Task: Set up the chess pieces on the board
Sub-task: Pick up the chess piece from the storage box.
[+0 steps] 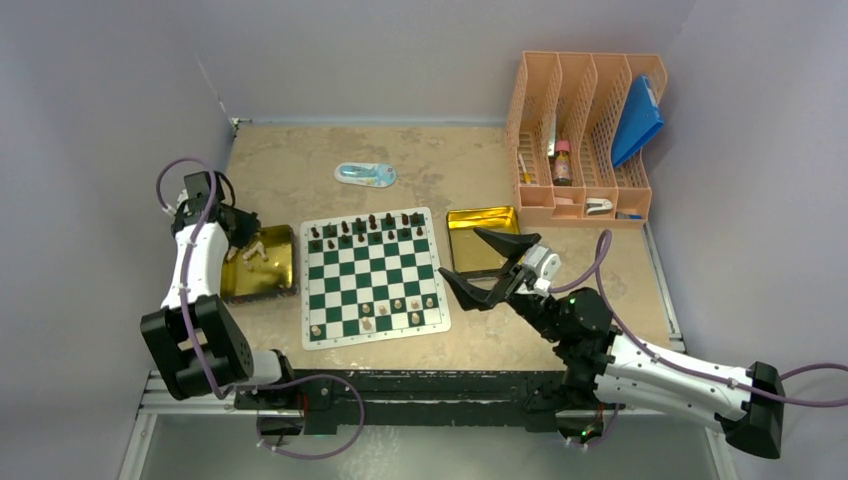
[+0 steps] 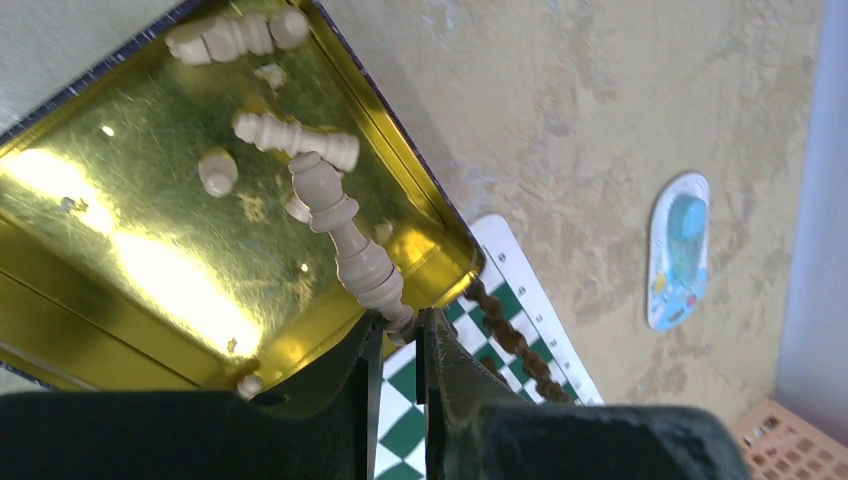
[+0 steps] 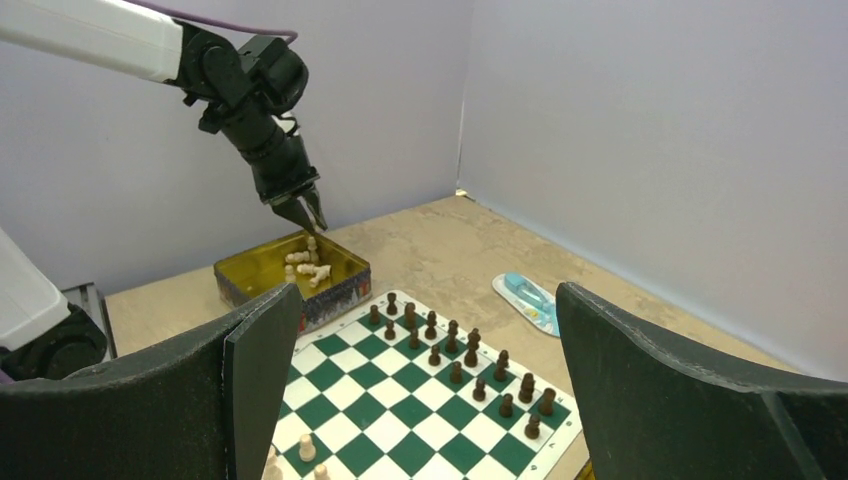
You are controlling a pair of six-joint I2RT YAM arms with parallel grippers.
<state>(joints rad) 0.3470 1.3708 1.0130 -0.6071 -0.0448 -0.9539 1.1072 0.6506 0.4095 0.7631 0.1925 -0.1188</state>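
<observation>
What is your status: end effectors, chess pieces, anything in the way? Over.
Left end effector shut on cream piece over gold tray. Right end effector open beside board. Dark pieces on board, few cream pieces placed. Nothing in the way.

Cream piece (image 2: 352, 250): base hidden inside the left pincer (image 2: 403, 330); board (image 2: 520, 300) mostly cut off

We see a left gold tin (image 1: 278, 275) and a right gold tin (image 1: 475, 225) on the counter (image 1: 290, 165), a blue packet (image 1: 365, 174) farther back. An orange rack (image 1: 527, 110) holds a blue folder (image 1: 637, 122).
</observation>
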